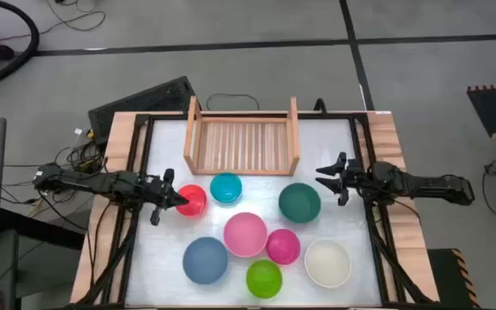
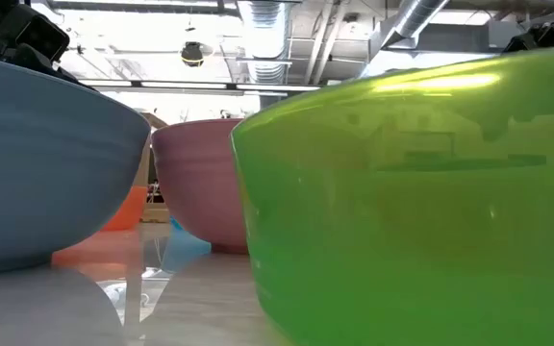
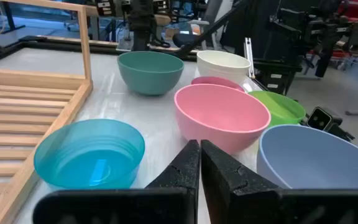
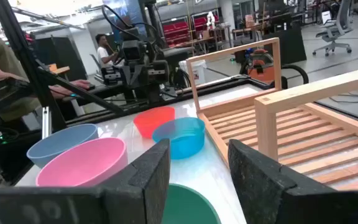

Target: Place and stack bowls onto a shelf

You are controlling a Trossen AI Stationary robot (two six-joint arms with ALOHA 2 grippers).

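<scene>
Wooden shelf (image 1: pixel 243 144) at table rear holds nothing; all eight bowls (image 1: pixel 245 233) sit on the table in front. No legible writing. Left gripper (image 1: pixel 176 199) pressed together just beside the red bowl (image 1: pixel 191 200). Right gripper (image 1: pixel 326 176) spread near the dark green bowl (image 1: pixel 300 202). Only the right wrist view shows a person (image 4: pixel 104 47) behind.

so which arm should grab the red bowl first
Left. The left gripper sits right at the red bowl, jaws shut, with the shelf empty just beyond. The right gripper, jaws open, is across the table by the dark green bowl.
</scene>
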